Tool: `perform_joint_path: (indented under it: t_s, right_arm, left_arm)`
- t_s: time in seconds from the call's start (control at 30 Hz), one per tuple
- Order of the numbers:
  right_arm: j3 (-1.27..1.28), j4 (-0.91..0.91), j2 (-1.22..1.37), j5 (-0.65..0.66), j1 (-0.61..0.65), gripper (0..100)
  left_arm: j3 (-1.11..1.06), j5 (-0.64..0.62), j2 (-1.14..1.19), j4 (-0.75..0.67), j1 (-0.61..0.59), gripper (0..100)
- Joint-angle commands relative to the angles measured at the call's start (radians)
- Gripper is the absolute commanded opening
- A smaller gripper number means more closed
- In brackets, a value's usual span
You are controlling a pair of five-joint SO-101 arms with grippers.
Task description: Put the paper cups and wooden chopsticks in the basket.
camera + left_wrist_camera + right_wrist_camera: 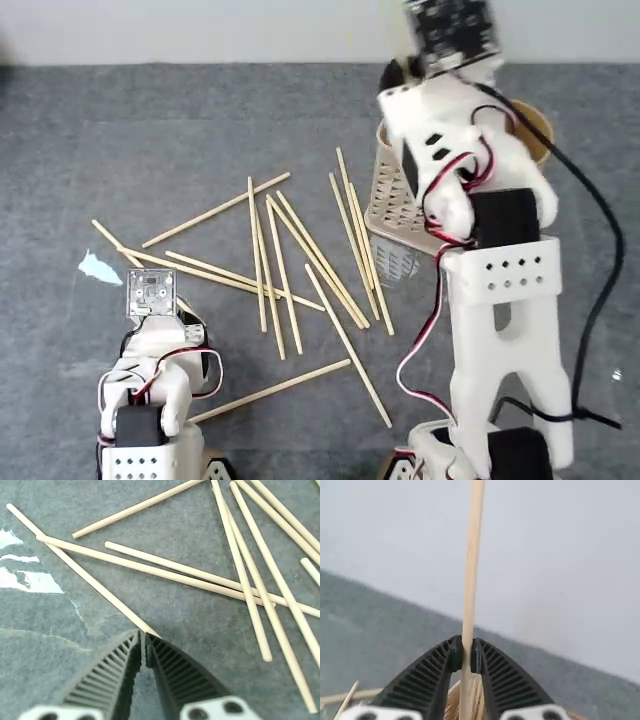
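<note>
"Chopstick in the right claw: how does it stand?"

"Upright, clamped between the closed jaws. Its long axis points down toward the basket, which I judge lies almost directly under the claw."

"So the coming move is only a release?"

"I think so, perhaps after lowering a little. The left claw is pinched nearly shut and holds nothing. It is low over the counter, and the end of a loose chopstick lies just beside its tips and runs away from it."
</note>
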State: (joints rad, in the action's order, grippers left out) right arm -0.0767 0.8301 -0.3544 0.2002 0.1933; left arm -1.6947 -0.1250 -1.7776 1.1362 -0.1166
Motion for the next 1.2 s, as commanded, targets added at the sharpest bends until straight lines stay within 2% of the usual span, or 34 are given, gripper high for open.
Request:
perform_joint_path:
  t_s: [0.0, 0.23, 0.4, 0.6, 0.87, 1.17]
  right_arm:
    - [0.095, -0.17, -0.05, -0.02, -0.039, 0.8]
    - [0.402, -0.492, -0.05, -0.015, -0.084, 0.8]
    - [0.5, -0.567, -0.05, -0.015, -0.084, 0.9]
    - [0.502, -0.472, -0.07, -0.02, -0.084, 14.3]
    - [0.502, -0.346, -0.222, -0.014, -0.031, 9.6]
    - [0.503, 0.002, -0.289, -0.021, 0.193, 9.8]
  left_arm:
    - [0.008, 0.008, 0.003, -0.02, -0.002, 2]
    - [0.008, 0.008, 0.003, -0.02, -0.002, 2]
    - [0.008, 0.008, 0.003, -0.02, -0.002, 2]
    - [0.008, 0.008, 0.003, -0.02, -0.002, 2]
    - [0.008, 0.008, 0.003, -0.02, 0.0, 2]
    - [0.008, 0.008, 0.003, -0.02, -0.002, 2]
